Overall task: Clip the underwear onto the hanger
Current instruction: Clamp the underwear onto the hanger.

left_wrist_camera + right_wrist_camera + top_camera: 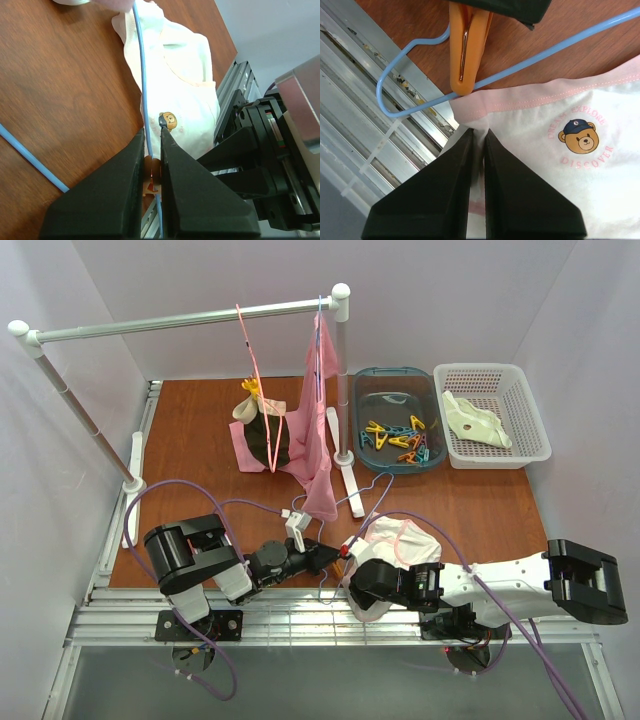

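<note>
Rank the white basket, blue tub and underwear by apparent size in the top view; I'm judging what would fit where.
Largest: white basket.
Next: blue tub, only slightly smaller.
Smallest: underwear, though it is partly covered, so its full size is unsure.

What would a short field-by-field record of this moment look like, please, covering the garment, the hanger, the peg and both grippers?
underwear: pale, pink edging, bear print, lying at the near edge of the table
hanger: light-blue wire, running along the underwear's edging
clothespin: orange, tip at wire and edging; cannot tell if it bites
left gripper: shut on the clothespin
right gripper: shut on the underwear's fabric, below the edging
</note>
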`<action>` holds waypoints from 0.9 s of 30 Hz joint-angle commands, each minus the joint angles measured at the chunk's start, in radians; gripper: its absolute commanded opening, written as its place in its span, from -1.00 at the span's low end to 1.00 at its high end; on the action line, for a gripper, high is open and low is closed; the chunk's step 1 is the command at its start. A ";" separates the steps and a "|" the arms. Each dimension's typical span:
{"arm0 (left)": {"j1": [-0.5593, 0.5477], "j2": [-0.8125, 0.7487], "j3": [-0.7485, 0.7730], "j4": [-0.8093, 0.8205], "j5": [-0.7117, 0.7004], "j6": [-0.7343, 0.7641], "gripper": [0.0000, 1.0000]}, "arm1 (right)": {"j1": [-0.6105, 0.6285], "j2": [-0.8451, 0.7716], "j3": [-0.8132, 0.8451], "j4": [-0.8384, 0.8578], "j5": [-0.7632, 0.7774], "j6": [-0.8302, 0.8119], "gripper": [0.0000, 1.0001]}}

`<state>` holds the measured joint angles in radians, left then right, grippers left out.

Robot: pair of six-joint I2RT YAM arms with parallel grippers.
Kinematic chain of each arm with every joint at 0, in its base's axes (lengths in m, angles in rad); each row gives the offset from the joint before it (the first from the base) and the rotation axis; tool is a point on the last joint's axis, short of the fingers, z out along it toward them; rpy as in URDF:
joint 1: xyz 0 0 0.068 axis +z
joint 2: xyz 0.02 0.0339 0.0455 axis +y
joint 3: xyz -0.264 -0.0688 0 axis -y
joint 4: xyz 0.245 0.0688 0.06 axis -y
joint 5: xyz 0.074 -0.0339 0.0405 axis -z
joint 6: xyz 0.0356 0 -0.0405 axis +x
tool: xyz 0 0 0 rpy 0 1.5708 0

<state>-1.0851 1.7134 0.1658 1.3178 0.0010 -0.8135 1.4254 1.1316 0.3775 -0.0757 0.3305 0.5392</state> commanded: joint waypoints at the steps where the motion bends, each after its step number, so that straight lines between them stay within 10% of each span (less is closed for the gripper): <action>1: -0.012 -0.015 0.009 0.390 -0.002 -0.006 -0.86 | 0.006 0.011 0.006 0.027 0.015 -0.004 -0.87; 27: -0.052 0.022 0.029 0.390 -0.025 0.004 -0.86 | 0.006 -0.016 0.018 0.019 0.024 -0.013 -0.87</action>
<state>-1.1259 1.7317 0.1791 1.3174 -0.0013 -0.8165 1.4254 1.1374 0.3775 -0.0719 0.3347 0.5385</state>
